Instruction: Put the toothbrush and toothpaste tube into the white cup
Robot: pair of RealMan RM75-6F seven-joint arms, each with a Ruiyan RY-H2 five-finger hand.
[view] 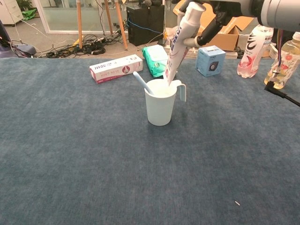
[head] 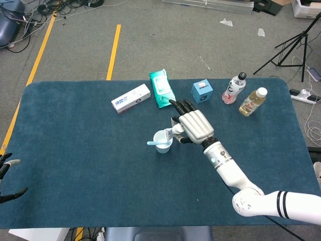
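The white cup [view: 160, 107] [head: 162, 141] stands upright near the table's middle, with the light-blue toothbrush [view: 142, 83] [head: 153, 143] leaning out of it to the left. My right hand [head: 190, 125] [view: 216, 9] holds the white toothpaste tube [view: 178, 44] [head: 170, 133] nearly upright by its cap end. The tube's flat lower end hangs right over the cup's right rim, by the handle. Whether it touches the rim is unclear. My left hand [head: 7, 175] hovers at the table's near left edge, fingers apart and holding nothing.
Along the far side lie a white and pink box [head: 131, 98], a green wipes pack [head: 162, 88], a small blue box [head: 202, 91] and two bottles [head: 234, 87] [head: 252, 101]. My right forearm [head: 230, 168] crosses the table right of the cup.
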